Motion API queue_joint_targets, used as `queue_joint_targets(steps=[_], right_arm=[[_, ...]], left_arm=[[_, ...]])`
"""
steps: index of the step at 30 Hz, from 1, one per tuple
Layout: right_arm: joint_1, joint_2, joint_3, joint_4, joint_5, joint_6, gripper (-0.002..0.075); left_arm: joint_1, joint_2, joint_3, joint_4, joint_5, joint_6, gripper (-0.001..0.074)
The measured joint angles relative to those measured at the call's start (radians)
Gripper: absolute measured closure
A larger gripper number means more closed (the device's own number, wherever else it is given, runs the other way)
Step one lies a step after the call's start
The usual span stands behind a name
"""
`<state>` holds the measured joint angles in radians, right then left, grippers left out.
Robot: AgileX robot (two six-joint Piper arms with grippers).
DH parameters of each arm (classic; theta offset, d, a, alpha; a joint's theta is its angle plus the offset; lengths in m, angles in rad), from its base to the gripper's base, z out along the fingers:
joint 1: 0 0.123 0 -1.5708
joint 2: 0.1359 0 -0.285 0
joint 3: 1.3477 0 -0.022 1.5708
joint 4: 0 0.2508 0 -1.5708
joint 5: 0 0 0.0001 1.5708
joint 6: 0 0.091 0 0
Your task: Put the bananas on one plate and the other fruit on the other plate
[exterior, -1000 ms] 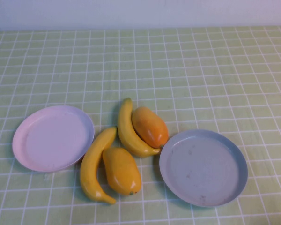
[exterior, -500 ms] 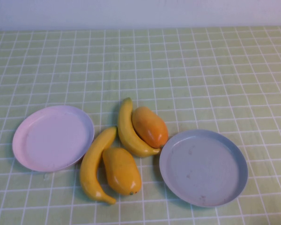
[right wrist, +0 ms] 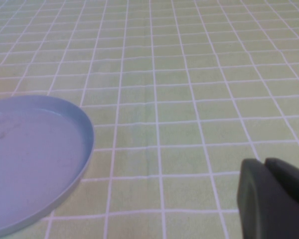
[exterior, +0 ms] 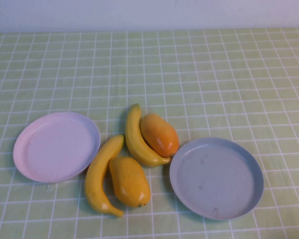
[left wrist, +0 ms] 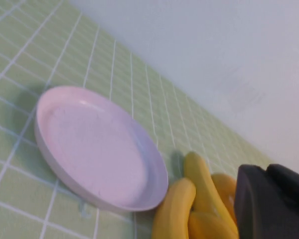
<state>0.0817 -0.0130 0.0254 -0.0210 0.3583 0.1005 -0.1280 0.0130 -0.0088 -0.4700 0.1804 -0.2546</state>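
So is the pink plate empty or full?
Empty. The pink plate holds nothing; all the fruit lies on the table beside it.

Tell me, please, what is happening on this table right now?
Nothing is being handled yet. Two bananas and two mangoes lie together on the checked cloth between the pink plate and the grey-blue plate, both bare. The left gripper and right gripper are shut, holding nothing, away from the fruit.

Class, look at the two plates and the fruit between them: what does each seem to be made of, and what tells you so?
Pink plate and grey-blue plate: probably matte plastic, flat even colour, soft rims. Bananas and mangoes: likely moulded plastic, smooth, uniform, faint sheen, no blemishes.
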Motion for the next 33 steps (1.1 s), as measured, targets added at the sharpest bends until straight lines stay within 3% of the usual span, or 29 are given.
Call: queue_joint_targets(steps=[5,9,12,22,27,33], right_arm=[[0.000,0.000,0.000,0.000,0.000,0.000,0.0741],[0.000,0.000,0.000,0.000,0.000,0.000,0.0741],[0.000,0.000,0.000,0.000,0.000,0.000,0.0741],[0.000,0.000,0.000,0.000,0.000,0.000,0.0741],[0.000,0.000,0.000,0.000,0.000,0.000,0.0741],[0.000,0.000,0.000,0.000,0.000,0.000,0.0741]], left_arm=[[0.000,0.207,-0.197,0.000,0.252,0.022,0.0734],[0.000,0.390,-0.342,0.003,0.414,0.143,0.0735],[0.000,0.511,-0.431,0.006,0.509,0.255,0.0735],[-0.009,0.923,-0.692,0.036,0.712,0.381,0.0735],[-0.140,1.101,-0.822,0.130,0.728,0.340,0.0735],[-0.375,1.282,-0.975,0.278,0.728,0.161,0.0735]])
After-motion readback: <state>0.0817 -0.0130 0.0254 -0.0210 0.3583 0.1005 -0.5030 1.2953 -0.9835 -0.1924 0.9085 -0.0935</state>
